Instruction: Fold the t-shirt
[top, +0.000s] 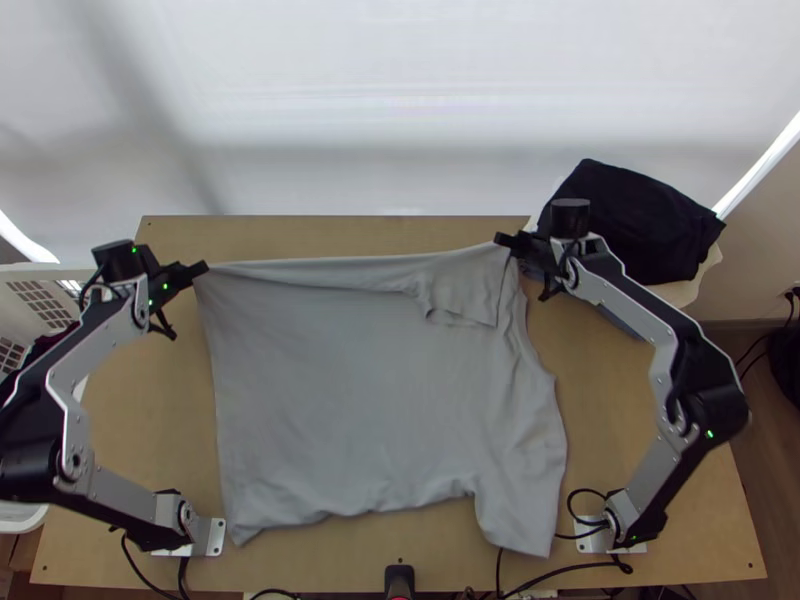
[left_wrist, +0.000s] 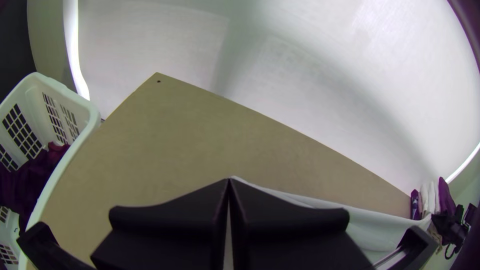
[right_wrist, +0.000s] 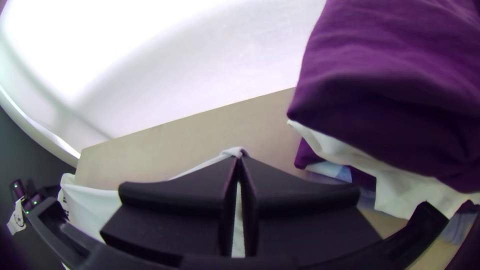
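Nearest you, the light grey cloth t-shirt (top: 370, 400) lies spread across the middle of the light wooden table (top: 640, 540), its near edge uneven. Farther off, you have its far edge stretched between both grippers: the left gripper (top: 203, 268) pinches one far corner, the right gripper (top: 500, 240) the other, beside a doubled-over flap. Just beyond the right gripper, you see a stack of folded clothes (right_wrist: 390, 75), dark purple on top.

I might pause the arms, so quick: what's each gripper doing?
Left gripper: closed on the grey t-shirt, at its far left corner.
Right gripper: closed on its far right edge.
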